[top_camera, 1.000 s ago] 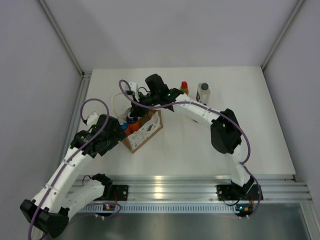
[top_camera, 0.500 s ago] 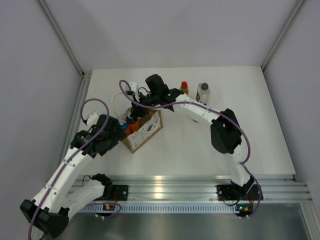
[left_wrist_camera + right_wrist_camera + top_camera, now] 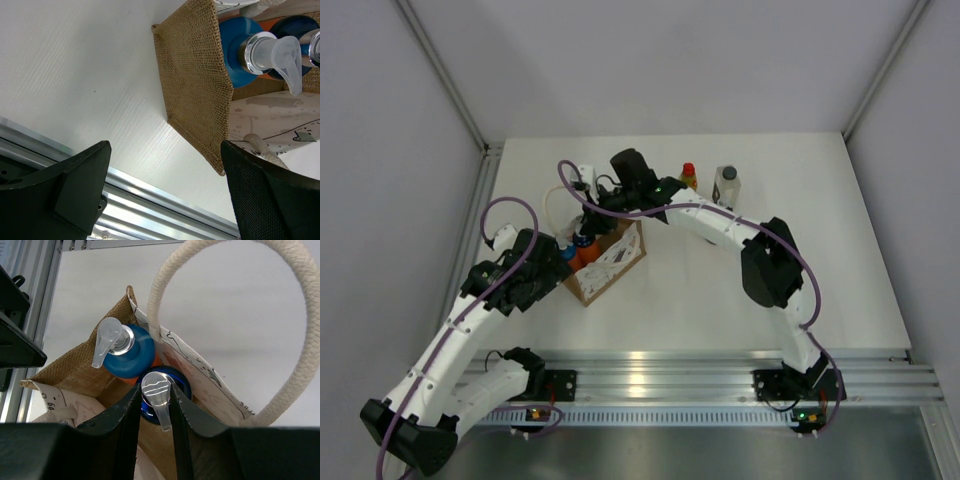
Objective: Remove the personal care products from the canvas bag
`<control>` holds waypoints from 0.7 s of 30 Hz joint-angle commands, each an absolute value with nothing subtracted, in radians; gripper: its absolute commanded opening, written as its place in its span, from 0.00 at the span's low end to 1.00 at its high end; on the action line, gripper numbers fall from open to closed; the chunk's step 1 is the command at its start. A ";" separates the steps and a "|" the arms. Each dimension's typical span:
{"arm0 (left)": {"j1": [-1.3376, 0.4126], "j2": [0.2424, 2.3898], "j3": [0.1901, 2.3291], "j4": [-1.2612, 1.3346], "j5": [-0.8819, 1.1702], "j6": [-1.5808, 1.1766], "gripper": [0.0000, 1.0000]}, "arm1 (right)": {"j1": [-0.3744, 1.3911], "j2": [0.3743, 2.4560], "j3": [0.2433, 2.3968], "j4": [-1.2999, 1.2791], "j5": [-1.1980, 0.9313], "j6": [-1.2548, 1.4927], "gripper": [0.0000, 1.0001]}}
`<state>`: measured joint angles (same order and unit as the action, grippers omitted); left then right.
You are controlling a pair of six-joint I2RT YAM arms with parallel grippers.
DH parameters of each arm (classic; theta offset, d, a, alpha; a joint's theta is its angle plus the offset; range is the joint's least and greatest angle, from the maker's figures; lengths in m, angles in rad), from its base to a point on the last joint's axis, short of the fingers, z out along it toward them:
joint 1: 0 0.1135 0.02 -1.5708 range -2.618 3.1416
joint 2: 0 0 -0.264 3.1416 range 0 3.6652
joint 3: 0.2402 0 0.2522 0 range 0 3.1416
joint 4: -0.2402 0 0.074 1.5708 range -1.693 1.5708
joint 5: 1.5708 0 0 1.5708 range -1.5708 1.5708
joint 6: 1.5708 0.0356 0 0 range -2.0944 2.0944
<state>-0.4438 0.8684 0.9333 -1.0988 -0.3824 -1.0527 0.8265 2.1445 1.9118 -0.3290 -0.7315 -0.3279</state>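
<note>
Right fingers (image 3: 125, 427) pinch pump bottle (image 3: 155, 386) half-hidden in canvas bag (image 3: 75, 372)

- A robot test cell in a lab.
- A left arm (image 3: 450, 345) and a right arm (image 3: 720, 225), bolted to an aluminium rail (image 3: 660, 385).
- Bare white table (image 3: 720, 300), plain grey panel walls (image 3: 670, 60), metal corner posts (image 3: 440, 70).

Canvas bag (image 3: 610, 265): tan weave, white patterned side, rope handle, stands open on desk (image 3: 720, 300). Inside, upright and touching: light-blue pump bottle (image 3: 126, 354) and dark-blue pump bottle (image 3: 182, 385), both with orange bodies. Red-capped yellow bottle (image 3: 689, 177) and pale bottle (image 3: 725, 186) stand on the desk beyond.
</note>
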 commanded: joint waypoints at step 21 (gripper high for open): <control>-0.443 0.859 0.936 -1.069 -0.405 -1.054 0.96 | 0.854 2.166 1.954 -0.305 -0.762 -0.337 0.08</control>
<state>-0.4438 0.8684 0.9333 -1.0988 -0.3828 -1.0523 0.8337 2.1624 1.9335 -0.3206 -0.7319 -0.3202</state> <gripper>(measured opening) 0.954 0.222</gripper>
